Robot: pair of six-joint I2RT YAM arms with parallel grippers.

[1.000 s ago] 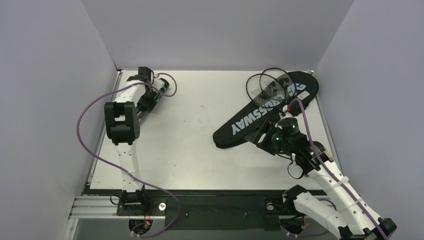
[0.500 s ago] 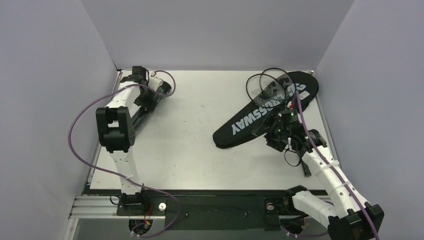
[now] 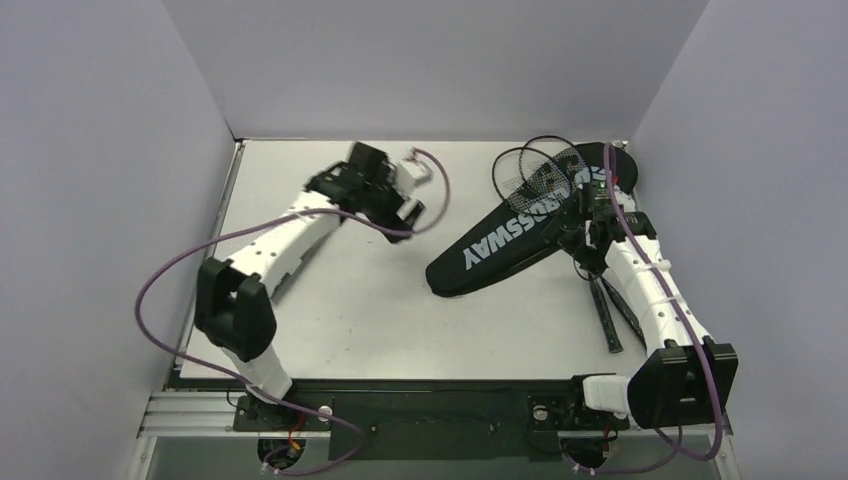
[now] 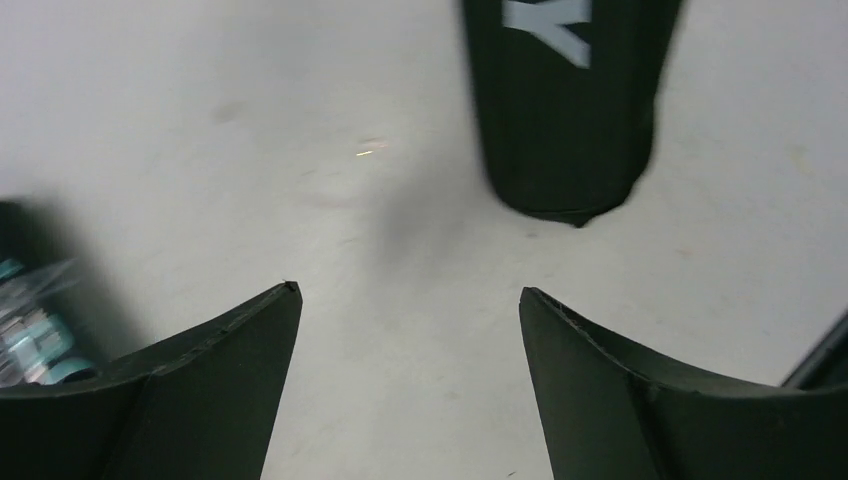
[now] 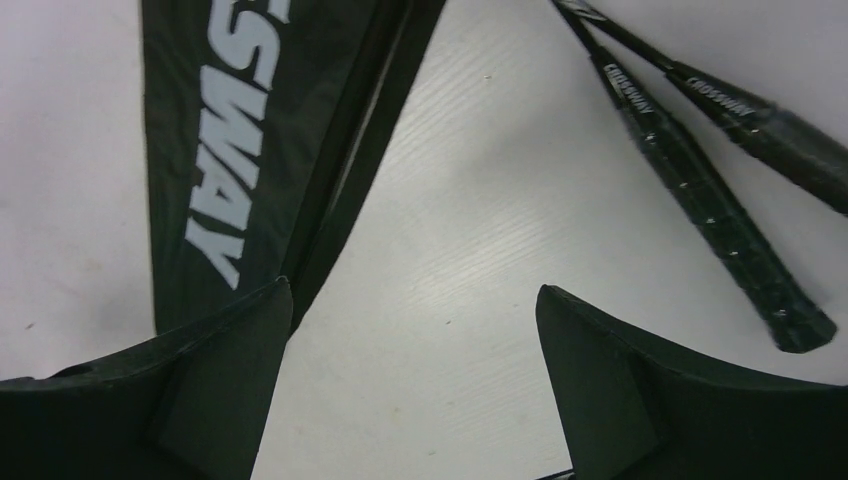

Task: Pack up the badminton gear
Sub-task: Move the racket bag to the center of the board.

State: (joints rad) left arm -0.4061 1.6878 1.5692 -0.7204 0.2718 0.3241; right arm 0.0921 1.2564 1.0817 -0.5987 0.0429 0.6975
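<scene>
The black CROSSWAY bag (image 3: 520, 228) lies diagonally at the right, and its narrow end shows in the left wrist view (image 4: 565, 110). Two thin black rackets lie with their heads (image 3: 535, 168) on the bag's wide end and their handles (image 3: 608, 312) on the table near the right edge. My left gripper (image 3: 412, 205) is open and empty, hovering just left of the bag's narrow end (image 4: 407, 292). My right gripper (image 3: 588, 243) is open and empty over bare table, between the bag's edge (image 5: 250, 130) and the racket handles (image 5: 700, 170). The teal-printed tube (image 4: 25, 335) shows at the left wrist view's left edge.
Purple-grey walls close the white table (image 3: 400, 310) on the left, back and right. My left arm (image 3: 290, 235) stretches diagonally over the left half, with its purple cable looping beside it. The right arm (image 3: 650, 290) runs along the right edge above the racket handles.
My left arm has swung from the far left corner to mid-table, toward the bag's narrow end. My right gripper has moved away from me along the bag, toward the racket heads.
</scene>
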